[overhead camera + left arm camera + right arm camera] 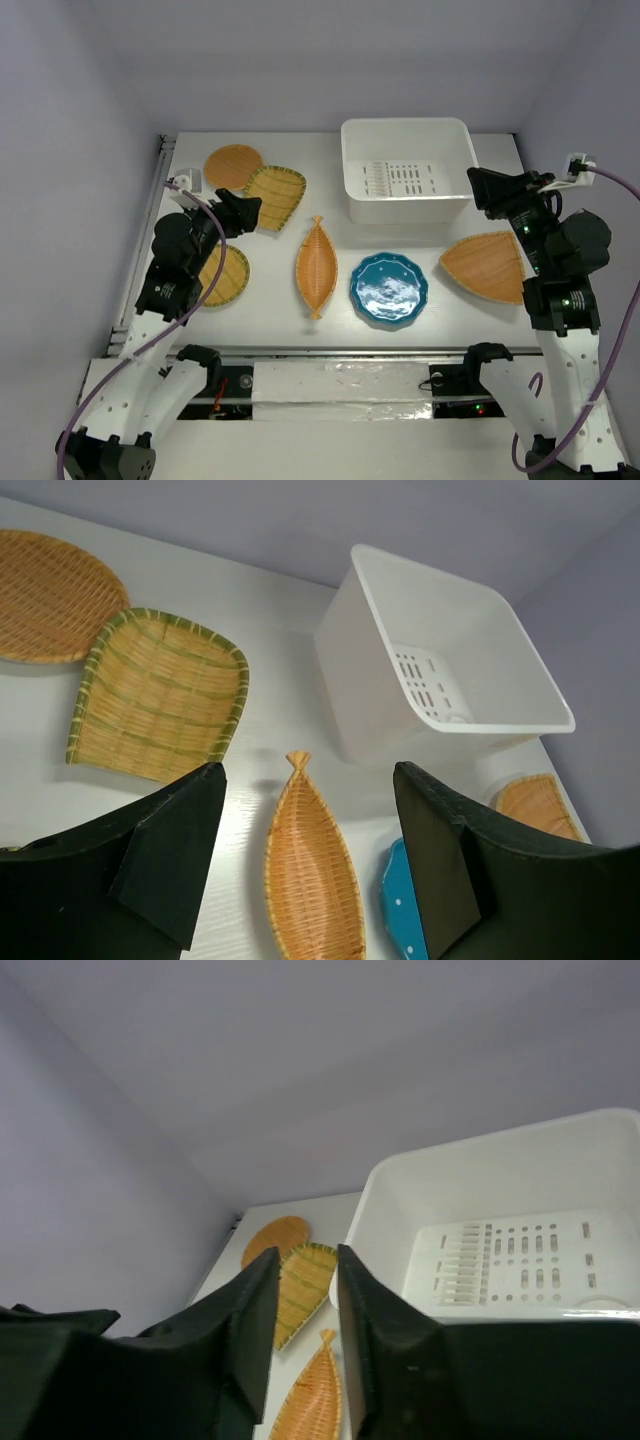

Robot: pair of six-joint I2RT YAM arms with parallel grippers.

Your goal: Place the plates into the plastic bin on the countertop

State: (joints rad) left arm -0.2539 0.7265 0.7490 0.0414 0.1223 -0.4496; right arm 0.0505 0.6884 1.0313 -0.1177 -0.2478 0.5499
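Six plates lie on the white countertop: a round orange one, a squarish yellow one, a round yellow one partly under my left arm, a leaf-shaped one, a teal scalloped one and a fan-shaped orange one. The white plastic bin stands empty at the back right. My left gripper hovers open above the squarish plate's near edge; the left wrist view shows the leaf-shaped plate on the table beyond its jaws. My right gripper hangs open and empty beside the bin's right front corner.
A metal rail runs along the countertop's left edge, another along the front. Pale walls close in the back and sides. In the right wrist view the bin's slotted bottom shows, with nothing in it.
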